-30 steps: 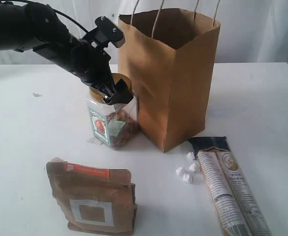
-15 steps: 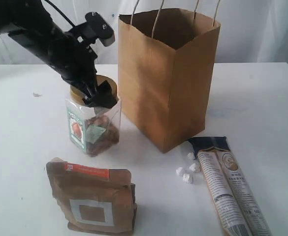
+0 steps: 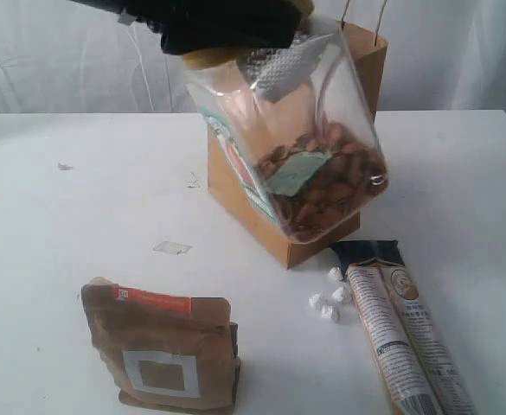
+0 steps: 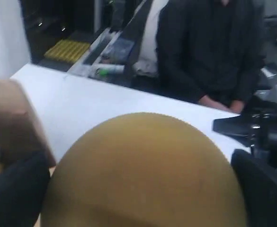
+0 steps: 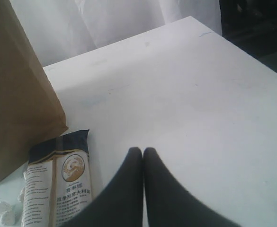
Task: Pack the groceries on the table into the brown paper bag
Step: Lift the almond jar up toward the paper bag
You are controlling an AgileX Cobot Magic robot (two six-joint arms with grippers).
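The gold-lidded clear jar (image 3: 309, 151), part full of brown nuts, hangs tilted in the air in front of the brown paper bag (image 3: 235, 186). My left gripper (image 3: 235, 30) is spread wide around its lid at the top of the exterior view. In the left wrist view the gold lid (image 4: 143, 170) fills the frame between dark fingers (image 4: 266, 189). The brown pouch with orange strip (image 3: 162, 350) stands at the front left. The long beige printed packet (image 3: 404, 337) lies at the front right. My right gripper (image 5: 143, 152) is shut and empty above the table (image 5: 200, 94), beside that packet (image 5: 58, 189). The bottle, dark jar and carton are out of view.
A few small white lumps (image 3: 326, 303) lie between the bag and the packet. A pale flat scrap (image 3: 172, 248) rests where the jar stood. The bag (image 5: 15, 85) rises next to the right gripper. People sit beyond the table's far edge in the left wrist view.
My left gripper has lifted the jar off the table, up and to the right, tilting it in front of the bag. The scrap under it is uncovered.
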